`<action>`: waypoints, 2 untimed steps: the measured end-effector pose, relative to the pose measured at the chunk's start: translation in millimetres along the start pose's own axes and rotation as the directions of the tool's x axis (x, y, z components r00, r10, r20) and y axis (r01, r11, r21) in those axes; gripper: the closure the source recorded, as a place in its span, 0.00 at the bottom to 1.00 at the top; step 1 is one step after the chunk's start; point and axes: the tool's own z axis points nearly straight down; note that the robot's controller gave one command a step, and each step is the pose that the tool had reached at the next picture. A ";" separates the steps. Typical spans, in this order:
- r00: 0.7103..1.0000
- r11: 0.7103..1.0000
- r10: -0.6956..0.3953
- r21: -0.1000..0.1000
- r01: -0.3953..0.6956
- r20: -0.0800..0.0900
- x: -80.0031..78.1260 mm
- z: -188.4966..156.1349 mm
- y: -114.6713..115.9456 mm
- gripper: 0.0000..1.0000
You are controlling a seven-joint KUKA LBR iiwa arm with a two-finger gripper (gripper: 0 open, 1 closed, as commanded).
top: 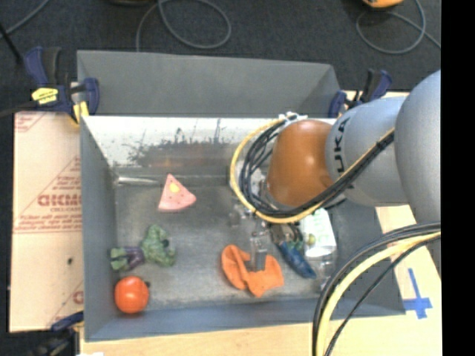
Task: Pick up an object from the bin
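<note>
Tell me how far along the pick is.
Done: the gripper is down in the bin, right at the crumpled orange thing near the front wall. In hand: taking hold of it, it seems, though no grip can be made out. Left: the lift, since the orange thing lies on the floor. The pink wedge, green toy and red ball lie apart to the left.

Dark floor (282, 21) (black cables (228, 22) looped across).

Scuffed matt grey metal bin (133, 150), crumpled orange cloth (245, 271), glossy smooth red tomato (131, 294), matt pink wedge (176, 195)
</note>
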 end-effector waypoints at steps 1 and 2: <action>0.999 0.999 0.048 -0.001 -0.048 0.002 28.7 -4.6 -4.2 0.00; 0.997 0.997 0.073 0.000 -0.073 -0.001 49.6 -4.2 -3.0 0.00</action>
